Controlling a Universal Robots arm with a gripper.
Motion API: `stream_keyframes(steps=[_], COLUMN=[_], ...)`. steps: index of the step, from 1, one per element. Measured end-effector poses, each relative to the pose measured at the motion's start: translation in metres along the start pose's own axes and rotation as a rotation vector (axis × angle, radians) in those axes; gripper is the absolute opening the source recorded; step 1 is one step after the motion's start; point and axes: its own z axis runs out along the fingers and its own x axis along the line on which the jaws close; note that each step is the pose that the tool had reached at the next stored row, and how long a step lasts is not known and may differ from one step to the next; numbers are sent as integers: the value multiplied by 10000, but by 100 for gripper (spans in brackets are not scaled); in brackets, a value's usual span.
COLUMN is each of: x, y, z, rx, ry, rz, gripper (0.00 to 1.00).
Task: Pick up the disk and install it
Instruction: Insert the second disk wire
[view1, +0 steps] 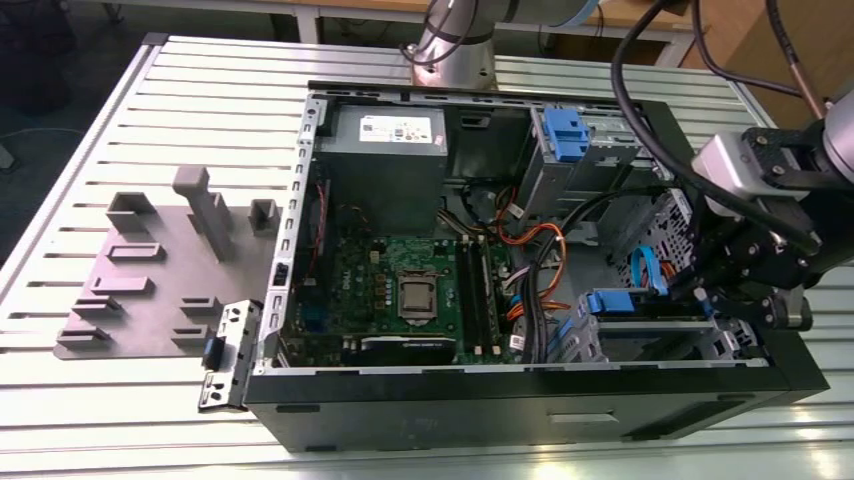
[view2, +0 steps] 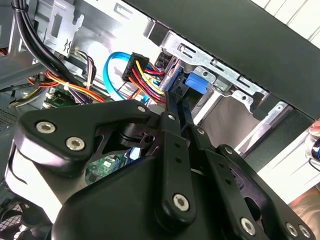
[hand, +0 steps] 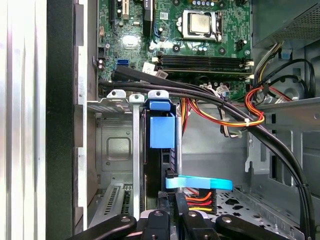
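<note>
Black linkage gripper (view1: 727, 285) low inside open black desktop computer case (view1: 534, 400), at the drive cage (view1: 654, 340) in the corner on the exterior view's right. Jaws nearly together, tips at the rear edge of the disk; grasp itself hidden, cannot tell if gripped. Disk (hand: 157, 160), dark flat drive in blue plastic carrier rail, upright in silver metal cage slot, blue tab (hand: 162, 131) at its end. Light-blue flat data cable (hand: 200, 182) and red-yellow-black power leads (hand: 199, 201) just beside jaws. Green motherboard (view1: 400, 290) mid-case. Case on slatted white desk (view1: 200, 110); grey fixture plate (view1: 160, 270) well apart, towards exterior view's left.
</note>
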Motion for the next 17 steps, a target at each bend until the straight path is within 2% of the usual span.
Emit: stream_keyframes(steps=[17], x=[5], y=[-1], z=[45], rx=[0], ry=[-1], rz=[0], gripper=[16])
